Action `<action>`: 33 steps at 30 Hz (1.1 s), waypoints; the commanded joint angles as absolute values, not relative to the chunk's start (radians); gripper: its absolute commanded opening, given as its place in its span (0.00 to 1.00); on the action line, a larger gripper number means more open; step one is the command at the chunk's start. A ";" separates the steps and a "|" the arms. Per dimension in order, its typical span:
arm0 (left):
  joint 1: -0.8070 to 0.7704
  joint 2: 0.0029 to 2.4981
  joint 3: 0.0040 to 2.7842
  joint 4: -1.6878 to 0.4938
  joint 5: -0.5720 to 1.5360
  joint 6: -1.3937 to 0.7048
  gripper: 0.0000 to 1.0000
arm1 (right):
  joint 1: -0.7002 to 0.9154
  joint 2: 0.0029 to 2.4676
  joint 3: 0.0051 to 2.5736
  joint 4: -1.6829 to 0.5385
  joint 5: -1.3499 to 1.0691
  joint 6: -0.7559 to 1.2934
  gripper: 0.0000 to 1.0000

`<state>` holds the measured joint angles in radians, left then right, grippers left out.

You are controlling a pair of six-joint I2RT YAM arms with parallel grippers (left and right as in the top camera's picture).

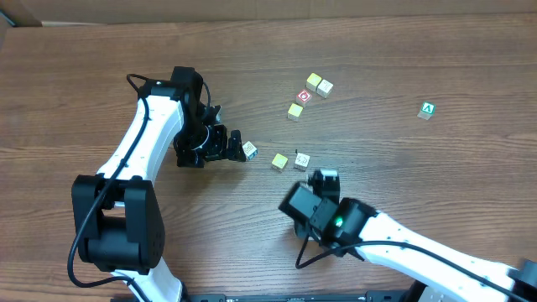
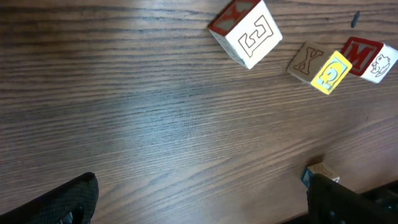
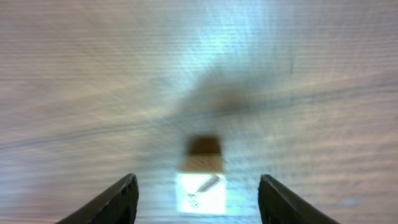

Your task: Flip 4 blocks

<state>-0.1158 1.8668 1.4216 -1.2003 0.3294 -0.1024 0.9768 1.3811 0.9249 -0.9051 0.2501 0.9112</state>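
How many of the four flips are done cannot be read from the faces, though I judge the work to be partway. The right gripper (image 3: 198,182) has its jaws apart, and a small wooden block (image 3: 200,193) lies free on the table (image 3: 93,74) below its raised fingertips, touching neither, with its pale printed face up and a brown side behind. The left gripper (image 2: 202,183) is spread wide and empty, with a second block (image 2: 320,170) just beside one finger and a yellow-faced block (image 2: 328,71) farther ahead of it.

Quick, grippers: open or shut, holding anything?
Left gripper: open, empty.
Right gripper: open, empty, block on the table below it.
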 commanded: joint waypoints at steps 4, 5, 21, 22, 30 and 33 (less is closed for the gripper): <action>-0.142 1.880 1.435 -1.161 0.330 -0.062 0.81 | 0.980 1.243 1.162 -1.065 0.372 0.912 0.66; -0.156 1.880 1.435 -1.146 0.330 -0.041 0.79 | 0.980 1.222 1.175 -1.092 0.364 0.911 0.66; -0.306 1.937 1.435 -0.887 0.067 0.248 0.64 | 0.981 0.936 1.181 -1.304 0.038 0.856 0.66; -0.301 1.950 1.435 -0.889 0.069 0.260 0.64 | 0.981 0.935 1.181 -1.309 0.029 0.856 0.66; -0.301 2.073 1.435 -0.892 0.101 0.301 0.63 | 0.981 0.935 1.181 -1.330 0.016 0.860 0.66; -0.303 2.087 1.435 -0.884 0.101 0.300 0.58 | 0.981 0.935 1.181 -1.330 0.016 0.860 0.66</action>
